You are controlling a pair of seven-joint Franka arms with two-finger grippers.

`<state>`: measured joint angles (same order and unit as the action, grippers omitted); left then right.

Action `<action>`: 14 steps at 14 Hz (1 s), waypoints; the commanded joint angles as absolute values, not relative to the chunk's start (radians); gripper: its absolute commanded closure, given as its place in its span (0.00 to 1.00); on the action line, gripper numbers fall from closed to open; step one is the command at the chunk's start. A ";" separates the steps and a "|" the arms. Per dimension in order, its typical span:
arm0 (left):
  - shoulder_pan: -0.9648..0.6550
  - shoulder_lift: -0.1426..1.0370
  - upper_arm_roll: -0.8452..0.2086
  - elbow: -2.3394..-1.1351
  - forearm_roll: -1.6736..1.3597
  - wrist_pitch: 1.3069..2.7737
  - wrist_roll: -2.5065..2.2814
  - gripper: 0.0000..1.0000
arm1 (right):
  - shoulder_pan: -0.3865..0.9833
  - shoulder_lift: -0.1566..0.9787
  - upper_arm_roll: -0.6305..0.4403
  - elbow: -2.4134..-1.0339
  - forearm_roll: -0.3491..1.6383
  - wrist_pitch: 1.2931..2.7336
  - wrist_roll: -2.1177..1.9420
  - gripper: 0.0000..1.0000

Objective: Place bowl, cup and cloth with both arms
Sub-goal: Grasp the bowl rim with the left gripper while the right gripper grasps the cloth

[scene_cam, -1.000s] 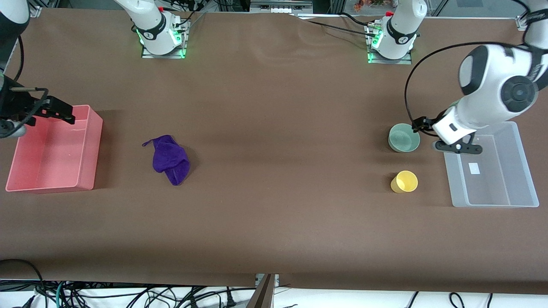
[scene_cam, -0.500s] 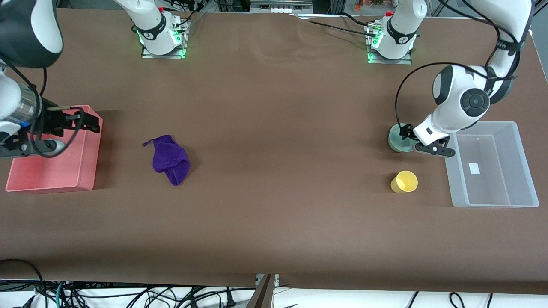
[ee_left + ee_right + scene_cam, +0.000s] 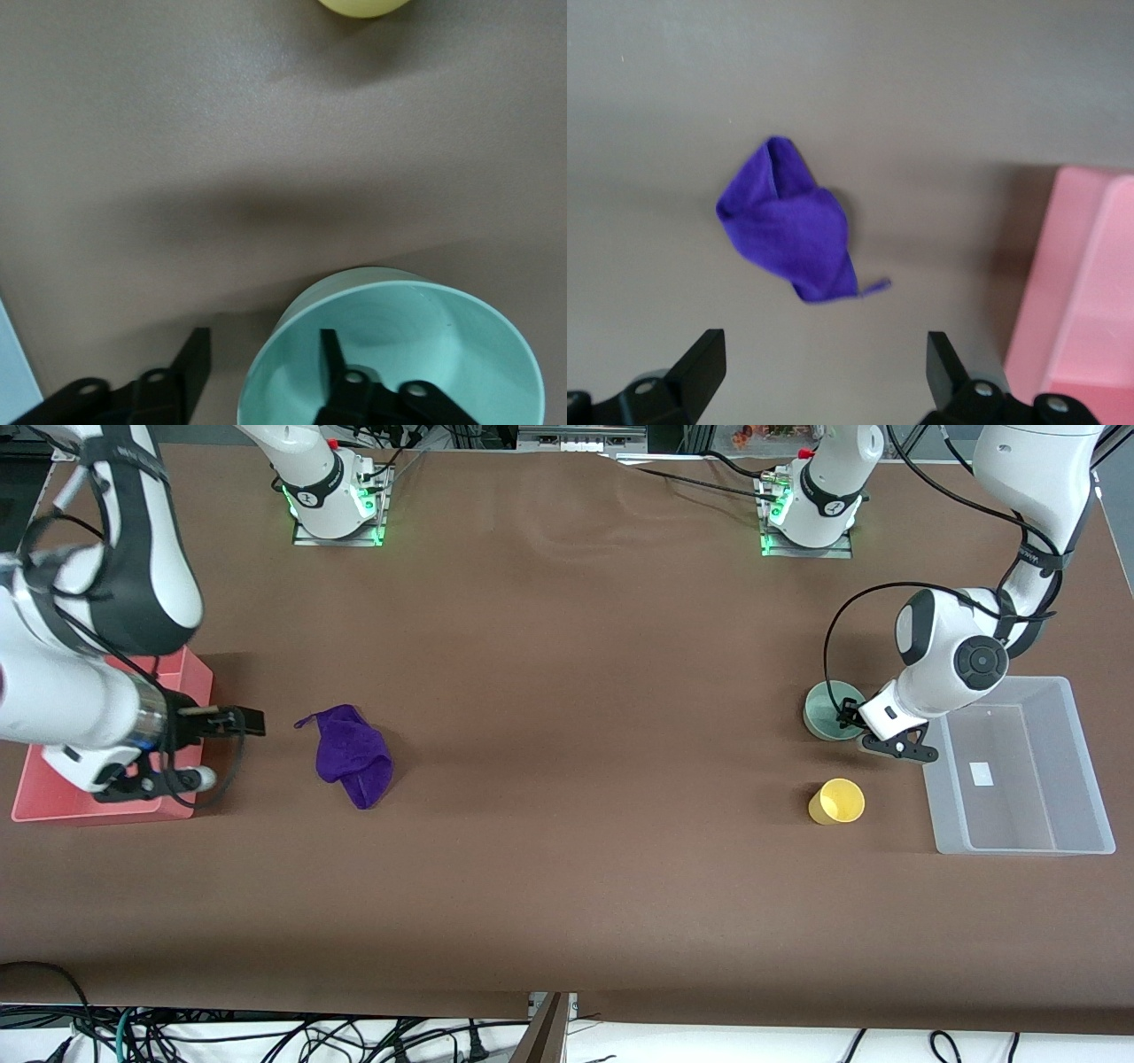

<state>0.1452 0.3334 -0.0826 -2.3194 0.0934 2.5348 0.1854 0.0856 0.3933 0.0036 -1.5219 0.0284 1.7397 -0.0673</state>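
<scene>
The pale mint-green bowl (image 3: 828, 710) sits on the table beside the clear bin. My left gripper (image 3: 852, 716) is low at it and open. In the left wrist view, one finger (image 3: 332, 359) is inside the bowl (image 3: 399, 345) and the other finger (image 3: 193, 354) is outside its rim. The yellow cup (image 3: 836, 802) stands nearer the front camera than the bowl; its edge also shows in the left wrist view (image 3: 359, 7). The purple cloth (image 3: 352, 755) lies crumpled toward the right arm's end. My right gripper (image 3: 248, 722) is open and empty between the pink bin and the cloth (image 3: 788, 221).
A pink bin (image 3: 190, 682) stands at the right arm's end, partly hidden by that arm, and also shows in the right wrist view (image 3: 1090, 266). A clear plastic bin (image 3: 1019, 766) stands at the left arm's end, close beside the bowl and cup.
My right gripper moved from over the pink bin toward the cloth. My left gripper moved from over the clear bin to the bowl and came down astride its rim.
</scene>
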 commanded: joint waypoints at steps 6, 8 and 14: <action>0.155 0.310 -0.100 -2.310 0.104 2.511 0.201 1.00 | 0.092 0.365 0.120 -1.885 0.058 2.161 0.095 0.01; 0.155 0.247 -0.132 -2.303 0.095 2.427 0.199 1.00 | 0.101 0.376 0.140 -1.955 0.055 2.247 0.097 0.01; 0.158 0.104 -0.164 -2.182 0.091 2.102 0.233 1.00 | 0.121 0.439 0.140 -2.028 -0.034 2.397 0.092 0.00</action>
